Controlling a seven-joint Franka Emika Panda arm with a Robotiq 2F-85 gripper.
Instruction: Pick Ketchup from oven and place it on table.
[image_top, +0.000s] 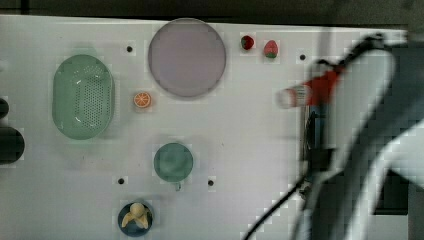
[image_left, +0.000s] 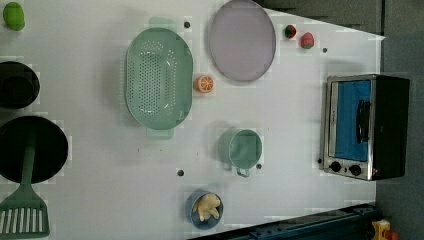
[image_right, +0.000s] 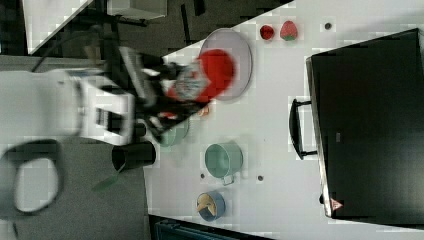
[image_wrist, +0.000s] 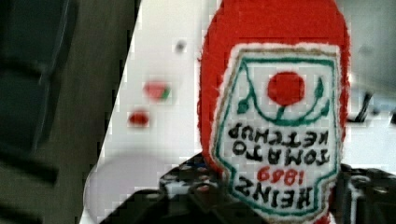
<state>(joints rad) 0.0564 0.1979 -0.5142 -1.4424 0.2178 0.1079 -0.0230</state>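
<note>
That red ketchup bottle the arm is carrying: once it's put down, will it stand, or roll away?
The ketchup bottle looks slim and tall for its base, so stood upright on the table it could tip easily. Its body seems rounded, so laid on its side it may roll. It keeps its shape in the gripper, but it is probably a soft stuffed toy.

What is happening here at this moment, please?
The robot arm is holding the Ketchup bottle in its gripper, lifted in the air above the table. In the top view the bottle lies roughly level, its white cap pointing to the top view's left, next to the oven. It has not yet been set down. A grey plate, a green colander and a green cup sit on the table.
</note>
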